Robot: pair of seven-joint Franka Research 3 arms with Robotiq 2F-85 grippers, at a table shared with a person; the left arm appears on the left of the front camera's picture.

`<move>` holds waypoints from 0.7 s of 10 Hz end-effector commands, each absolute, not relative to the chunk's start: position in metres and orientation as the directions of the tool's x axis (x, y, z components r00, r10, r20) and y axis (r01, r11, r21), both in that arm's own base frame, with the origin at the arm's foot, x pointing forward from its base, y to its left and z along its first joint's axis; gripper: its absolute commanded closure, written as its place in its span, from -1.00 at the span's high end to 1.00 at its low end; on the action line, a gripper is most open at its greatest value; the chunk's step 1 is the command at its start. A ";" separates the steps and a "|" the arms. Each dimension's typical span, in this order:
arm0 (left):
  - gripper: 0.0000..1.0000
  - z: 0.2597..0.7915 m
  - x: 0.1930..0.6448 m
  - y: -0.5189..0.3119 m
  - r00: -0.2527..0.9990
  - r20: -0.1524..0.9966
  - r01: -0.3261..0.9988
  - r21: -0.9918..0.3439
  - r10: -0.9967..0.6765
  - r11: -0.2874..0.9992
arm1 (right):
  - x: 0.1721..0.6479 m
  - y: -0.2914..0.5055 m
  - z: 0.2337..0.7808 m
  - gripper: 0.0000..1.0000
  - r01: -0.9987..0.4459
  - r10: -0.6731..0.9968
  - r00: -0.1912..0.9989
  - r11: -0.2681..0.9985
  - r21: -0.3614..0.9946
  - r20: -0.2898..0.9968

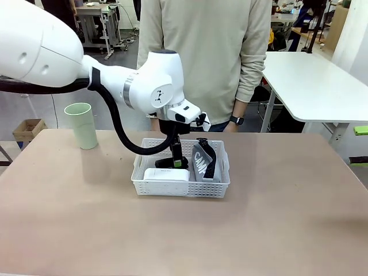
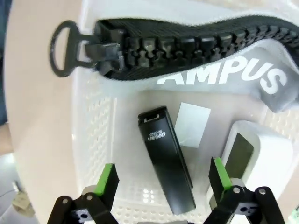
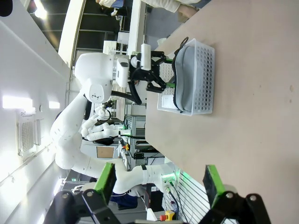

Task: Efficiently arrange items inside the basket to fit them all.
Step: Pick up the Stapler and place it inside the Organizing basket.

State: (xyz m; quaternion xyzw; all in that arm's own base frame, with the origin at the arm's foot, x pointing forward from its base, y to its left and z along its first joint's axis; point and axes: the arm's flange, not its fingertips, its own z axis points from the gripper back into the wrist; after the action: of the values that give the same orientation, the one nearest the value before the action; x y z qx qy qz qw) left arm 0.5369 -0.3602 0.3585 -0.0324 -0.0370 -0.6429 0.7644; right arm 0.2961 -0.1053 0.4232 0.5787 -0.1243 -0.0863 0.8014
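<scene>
Left gripper [image 2: 163, 181] jaws were spread, gripping nothing; black rectangular stapler [image 2: 166, 158] lay flat between its fingers inside white perforated plastic basket [image 2: 96, 135]. Grey "CAMPUS" zipper pouch [image 2: 219, 74] sat just beyond. Right gripper [image 3: 159, 183] was also spread, empty, far from basket.

Bright even light, soft shadows

From the front, you can't separate the left gripper [image 1: 176, 156] from the stapler [image 2: 167, 163] beneath it (both black). At the left wrist, the pouch's [image 2: 224, 77] print loses its first letter, the stapler's label is unreadably small, and the box [image 2: 268, 151] is partly hidden behind the right-hand finger.
</scene>
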 end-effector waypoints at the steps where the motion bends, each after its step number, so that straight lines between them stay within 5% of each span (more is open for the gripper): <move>1: 1.00 0.395 0.527 -0.315 0.213 0.205 0.977 -0.039 -0.955 0.210 | 0.296 -0.104 0.429 1.00 0.006 -0.292 0.953 0.296 0.955 0.085; 5: 1.00 0.479 0.498 -0.121 0.483 0.453 0.874 -0.303 -0.749 0.381 | 0.296 -0.104 0.429 1.00 0.006 -0.292 0.953 0.296 0.955 0.085; 7: 1.00 0.507 0.458 -0.022 0.759 0.530 0.641 -0.504 -0.380 0.578 | 0.296 -0.104 0.429 1.00 0.006 -0.292 0.953 0.296 0.955 0.085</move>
State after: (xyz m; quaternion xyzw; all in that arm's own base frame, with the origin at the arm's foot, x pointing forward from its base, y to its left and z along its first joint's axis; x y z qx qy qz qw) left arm 0.4821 -0.0493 0.5104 -0.3141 -0.1609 -0.4104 0.8408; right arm 0.2961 -0.1052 0.4230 0.5788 -0.1238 -0.0865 0.8013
